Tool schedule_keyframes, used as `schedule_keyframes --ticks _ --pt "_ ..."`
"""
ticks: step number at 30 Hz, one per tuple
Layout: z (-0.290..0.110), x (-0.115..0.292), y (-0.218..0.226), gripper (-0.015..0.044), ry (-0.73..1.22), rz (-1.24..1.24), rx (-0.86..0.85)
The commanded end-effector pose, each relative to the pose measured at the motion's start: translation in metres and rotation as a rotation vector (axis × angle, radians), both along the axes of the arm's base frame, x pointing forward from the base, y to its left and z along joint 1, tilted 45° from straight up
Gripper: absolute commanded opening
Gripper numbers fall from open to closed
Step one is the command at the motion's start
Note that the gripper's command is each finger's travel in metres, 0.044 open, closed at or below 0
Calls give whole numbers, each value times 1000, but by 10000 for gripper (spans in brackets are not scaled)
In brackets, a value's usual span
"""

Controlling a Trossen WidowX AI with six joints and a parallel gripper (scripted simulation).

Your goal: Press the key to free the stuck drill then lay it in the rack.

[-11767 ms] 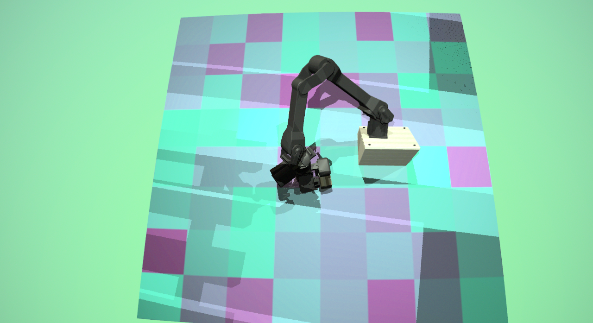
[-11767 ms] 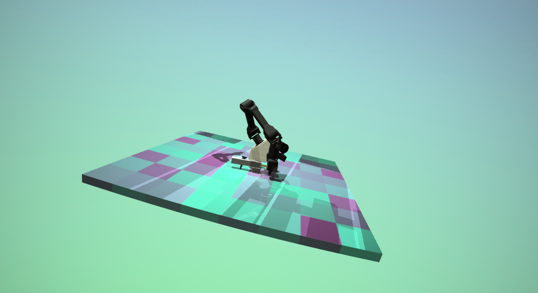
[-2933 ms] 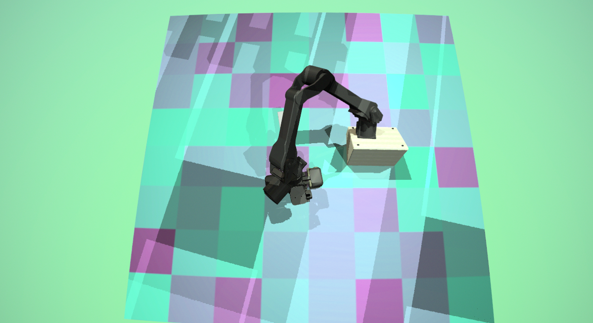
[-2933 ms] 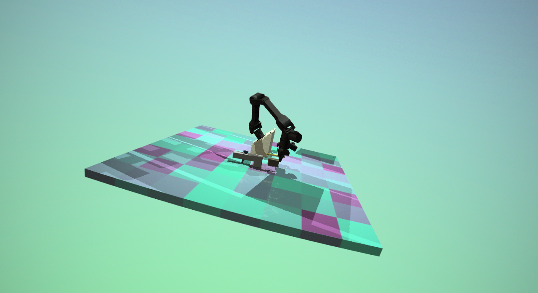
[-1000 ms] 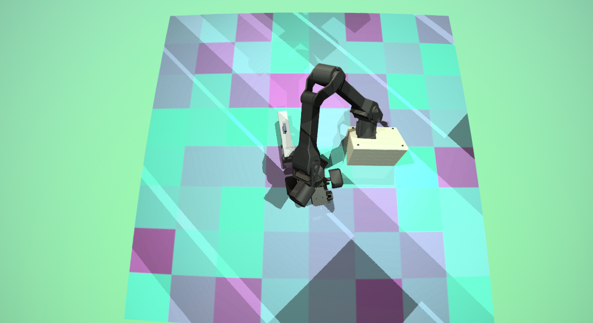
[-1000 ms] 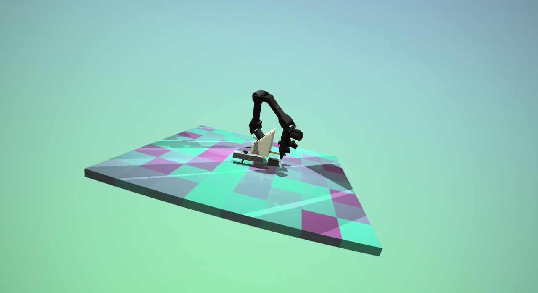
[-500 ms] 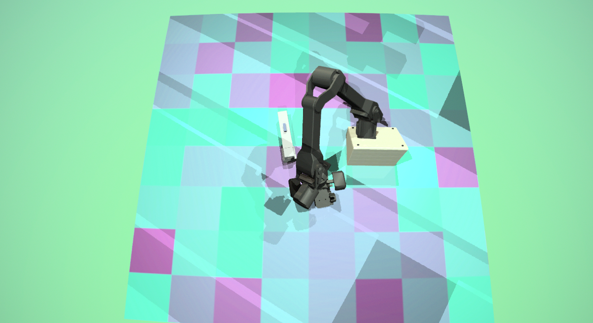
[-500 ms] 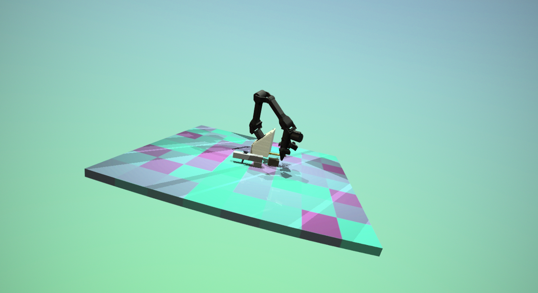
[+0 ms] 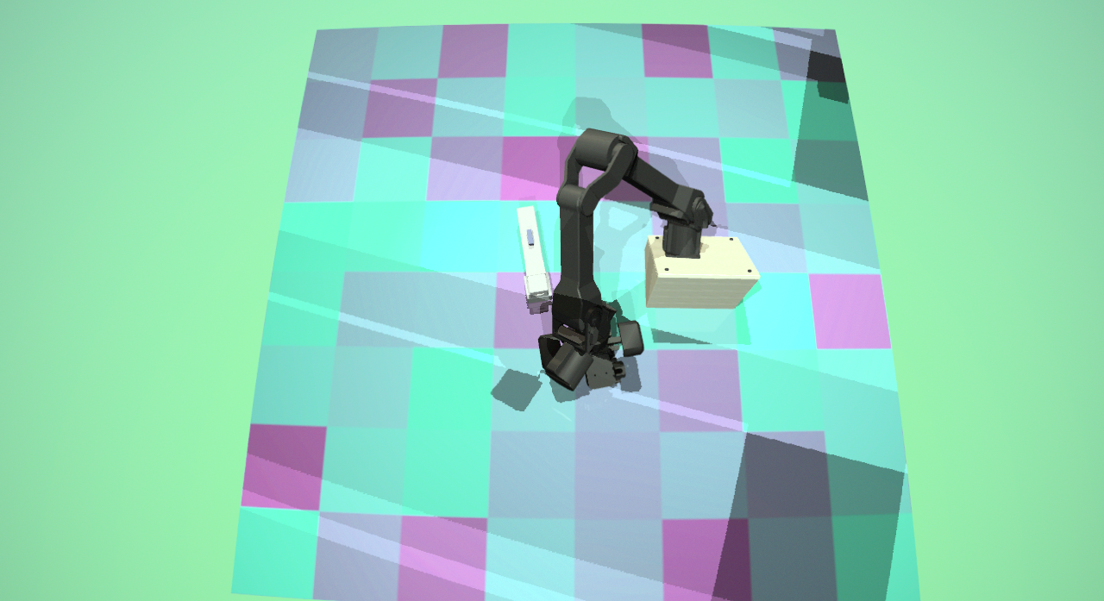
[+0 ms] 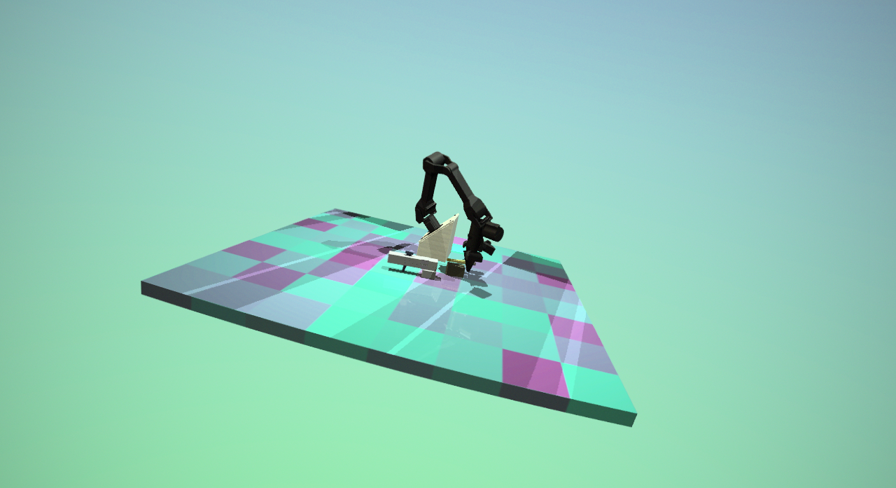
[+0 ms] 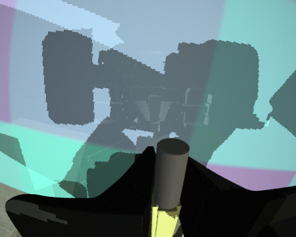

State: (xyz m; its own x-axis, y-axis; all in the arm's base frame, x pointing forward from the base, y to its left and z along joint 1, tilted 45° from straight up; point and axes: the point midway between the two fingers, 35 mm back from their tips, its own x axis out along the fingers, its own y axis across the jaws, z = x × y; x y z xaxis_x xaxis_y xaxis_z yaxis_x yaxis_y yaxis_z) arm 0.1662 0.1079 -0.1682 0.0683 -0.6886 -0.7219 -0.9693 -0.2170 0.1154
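My gripper (image 11: 160, 153) (image 9: 569, 370) (image 10: 471, 267) is shut on the drill (image 11: 171, 176), a grey cylinder with a yellow part below it. The drill is held about level, a little above the checkered floor. A long white fixture (image 9: 530, 250) (image 10: 404, 260) lies on the floor left of the arm, with a small blue key (image 9: 530, 237) on top. A small olive block, the rack (image 10: 455, 267), stands just beside the gripper in the exterior view. The arm hides it in the top view.
A cream block (image 9: 718, 277) (image 10: 442, 241) stands to the right and carries the arm's base. A beige surface (image 11: 0, 224) shows at the lower left edge of the wrist view. The checkered platform (image 10: 376, 353) ends in a drop on all sides.
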Motion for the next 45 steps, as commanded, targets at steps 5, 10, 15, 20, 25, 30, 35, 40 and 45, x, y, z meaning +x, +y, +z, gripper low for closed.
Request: schedule_keyframes --ticks 5,10,15,20,25,30,35,40,45 --pt "-7 2 -7 0 -2 8 -2" --pt "-11 2 -11 0 -3 8 -2" --pt "-15 4 -14 0 -3 8 -2" --pt "-12 2 -8 131 -4 7 7" --pt "-12 2 -8 263 -4 7 7" --pt "-12 2 -8 394 -4 7 7" --pt "-2 1 1 440 -3 8 2" --pt "13 -2 12 440 -2 8 -1" --pt "26 -3 25 440 -1 8 0"
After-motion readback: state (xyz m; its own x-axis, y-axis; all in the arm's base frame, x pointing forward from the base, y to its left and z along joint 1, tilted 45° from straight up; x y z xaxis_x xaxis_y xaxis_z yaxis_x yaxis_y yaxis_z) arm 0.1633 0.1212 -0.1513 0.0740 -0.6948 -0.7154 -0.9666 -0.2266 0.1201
